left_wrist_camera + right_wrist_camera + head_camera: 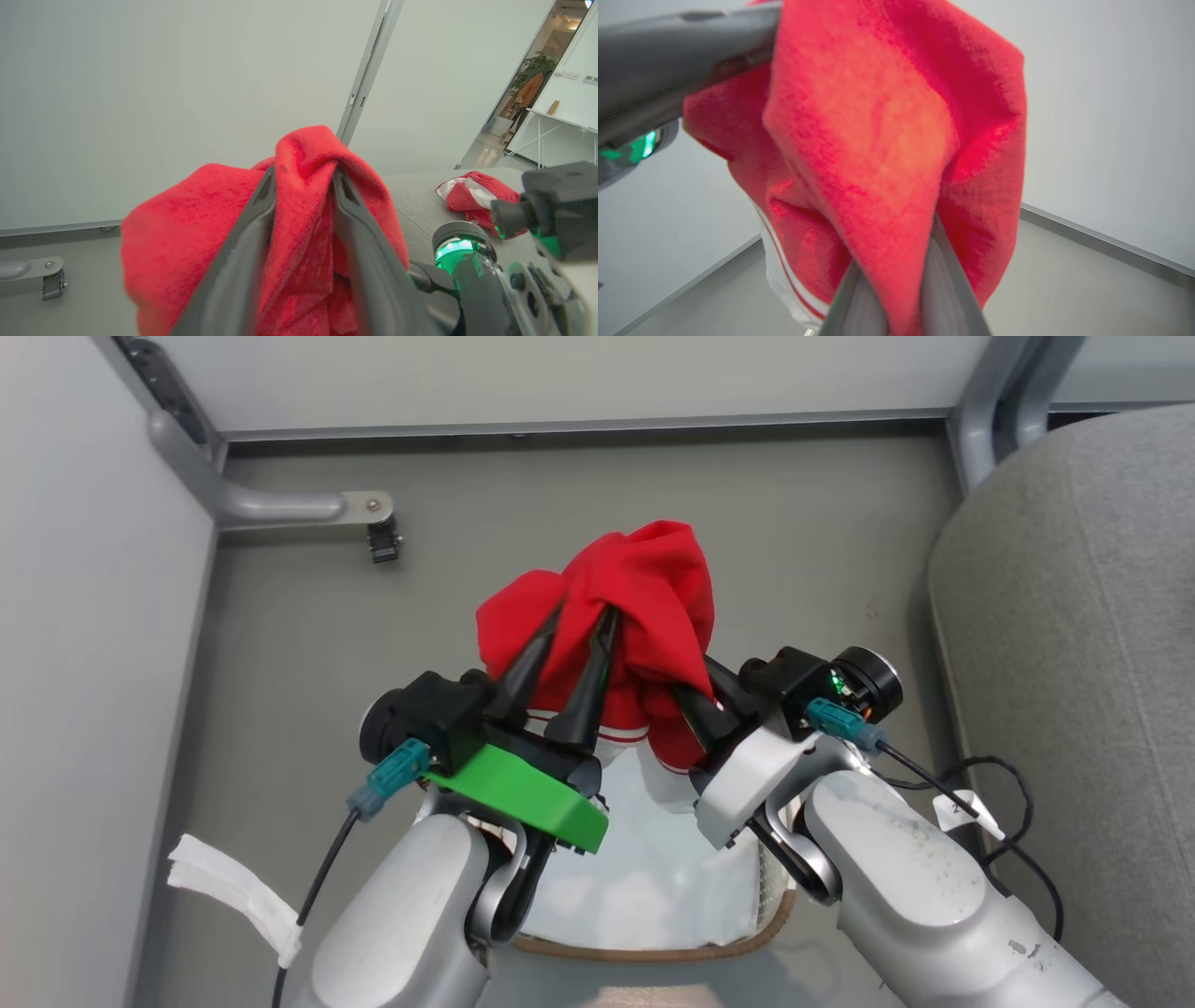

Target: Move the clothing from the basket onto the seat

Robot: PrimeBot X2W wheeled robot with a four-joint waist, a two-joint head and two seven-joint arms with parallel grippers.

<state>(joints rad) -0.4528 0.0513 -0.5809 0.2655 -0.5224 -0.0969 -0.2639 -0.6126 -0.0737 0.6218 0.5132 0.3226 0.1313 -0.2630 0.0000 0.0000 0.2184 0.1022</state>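
Left gripper (586, 612) opens around a fold of the bright red soft garment with white stripes (644, 588) between its long dark fingers. Right gripper (698, 698) bites into the same bundle, lower right. The garment hangs lifted above the oval cream-white perforated basket (653, 952) with its brown woven-look rim, white hem trailing low. The large light-grey upholstered seat (1074, 663) waits at the right. Danger, I reckon: that hem snagging the rim on the swing across, or the arms drifting apart and tugging cloth from one pinch onto the grey floor (308, 644).
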